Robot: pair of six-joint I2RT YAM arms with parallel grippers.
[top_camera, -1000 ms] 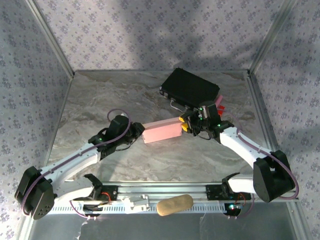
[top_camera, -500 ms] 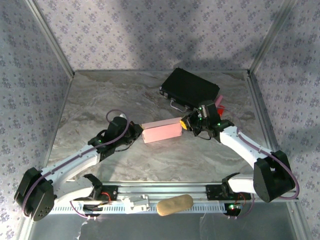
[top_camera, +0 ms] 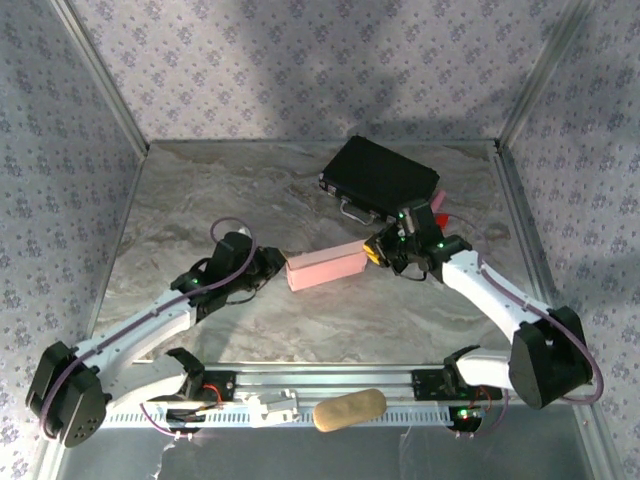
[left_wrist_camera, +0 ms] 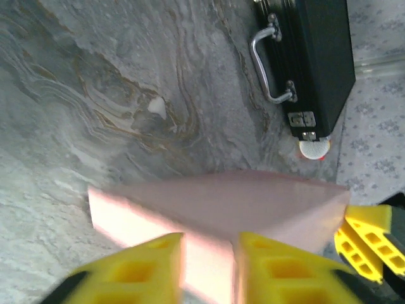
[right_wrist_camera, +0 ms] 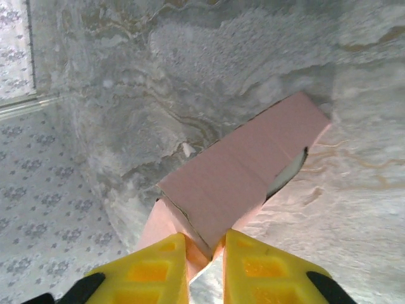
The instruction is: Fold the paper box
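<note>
- The paper box [top_camera: 325, 268] is a slim, closed pink rectangle near the middle of the marbled table [top_camera: 230, 190]; in the top view its long axis runs from 8 o'clock to 2 o'clock, bridging the space between the two grippers.
- We find the left gripper [top_camera: 281, 270] at the 8 o'clock end; in its wrist view the yellow fingers [left_wrist_camera: 145, 269] stand on either side of the near edge of the paper box [left_wrist_camera: 221, 202], with pink showing in the gap; we cannot tell whether they press the cardboard or stand free of it.
- We find the right gripper [top_camera: 371, 250] at the 2 o'clock end; in its wrist view its fingers [right_wrist_camera: 253, 266] are drawn almost together, pinching the near corner of the paper box [right_wrist_camera: 243, 171]; it has the cardboard in its grasp.
- In that same view the top face is flat; along the 4 o'clock side a flap sits slightly ajar, with a pale gap behind it.
- The black case [top_camera: 380, 175] lies at 1 o'clock from the box, apart from it; its handle [left_wrist_camera: 262, 63] faces the box; the right gripper is just beside the case.
</note>
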